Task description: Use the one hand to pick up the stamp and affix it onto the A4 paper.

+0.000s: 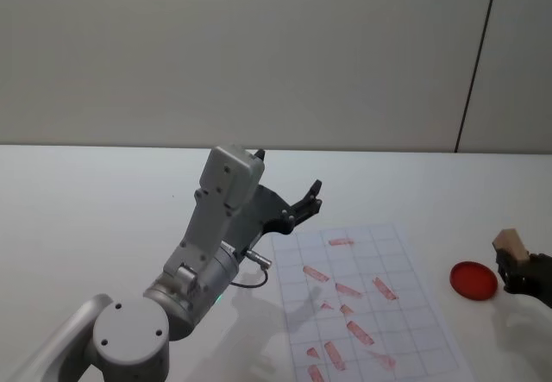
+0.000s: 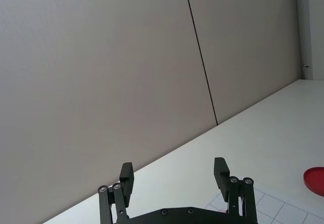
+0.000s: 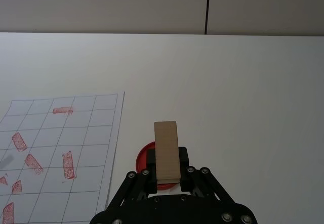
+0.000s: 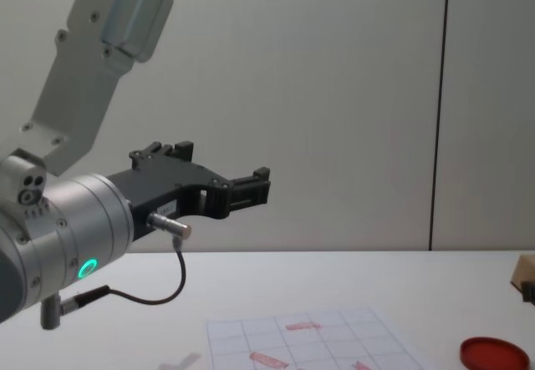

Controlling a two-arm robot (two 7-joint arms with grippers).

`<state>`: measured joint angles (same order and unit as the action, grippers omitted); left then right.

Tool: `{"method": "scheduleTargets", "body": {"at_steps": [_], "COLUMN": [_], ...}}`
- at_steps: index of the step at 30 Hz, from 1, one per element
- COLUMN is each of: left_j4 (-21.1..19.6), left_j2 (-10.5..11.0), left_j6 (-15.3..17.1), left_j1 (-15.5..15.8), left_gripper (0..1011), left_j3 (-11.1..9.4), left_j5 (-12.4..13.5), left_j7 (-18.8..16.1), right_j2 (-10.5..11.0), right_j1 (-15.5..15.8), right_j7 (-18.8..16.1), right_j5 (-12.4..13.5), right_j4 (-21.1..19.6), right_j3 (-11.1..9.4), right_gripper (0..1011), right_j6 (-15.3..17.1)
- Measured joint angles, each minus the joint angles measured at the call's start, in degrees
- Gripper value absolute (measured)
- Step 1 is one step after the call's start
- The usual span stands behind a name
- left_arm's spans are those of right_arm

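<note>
Right black two-finger tool [image 3: 167, 176] is clamped on the small tan light-wood rectangular stamp block [image 3: 166, 149], held just above the flat round red ink pad dish [image 3: 143, 156]. Left tool [image 2: 174, 176] hangs raised, fingers apart, idle. Best to lower the stamp onto the red ink pad dish and let go of it.

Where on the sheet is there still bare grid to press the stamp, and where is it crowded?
The stamp is in the right end effector, over the ink pad. On the paper, the far right corner squares and the left edge column look bare. The middle and near part are crowded with red marks. The left end effector hovers open above the far left corner.
</note>
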<state>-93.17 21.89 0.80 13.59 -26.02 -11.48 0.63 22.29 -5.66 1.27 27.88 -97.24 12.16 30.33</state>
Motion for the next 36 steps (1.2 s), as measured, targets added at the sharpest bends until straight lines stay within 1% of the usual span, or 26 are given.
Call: {"method": "scheduleTargets", "body": {"at_steps": [4,15,28,36], "left_j4": [0.0,0.0,0.0,0.0], "left_j2": [0.0,0.0,0.0,0.0], "left_j6": [0.0,0.0,0.0,0.0], "left_j1": [0.0,0.0,0.0,0.0], "left_gripper": [1002,1002,1002,1002], "left_j3": [0.0,0.0,0.0,0.0], "left_j5": [0.0,0.0,0.0,0.0], "left_j7": [0.0,0.0,-0.01,-0.01], "right_j2": [-0.46,-1.85,-2.84,-3.09], "right_j1": [-1.04,-3.26,-4.46,-4.76], "right_j7": [-0.62,-2.31,-3.09,-3.55], "right_j5": [-0.07,-1.27,-2.52,-3.41], "right_j4": [1.46,5.1,7.9,8.99], "right_j3": [0.0,0.65,1.25,1.47], "right_gripper": [217,217,216,217], "right_j6": [0.44,1.41,1.83,1.88]}}
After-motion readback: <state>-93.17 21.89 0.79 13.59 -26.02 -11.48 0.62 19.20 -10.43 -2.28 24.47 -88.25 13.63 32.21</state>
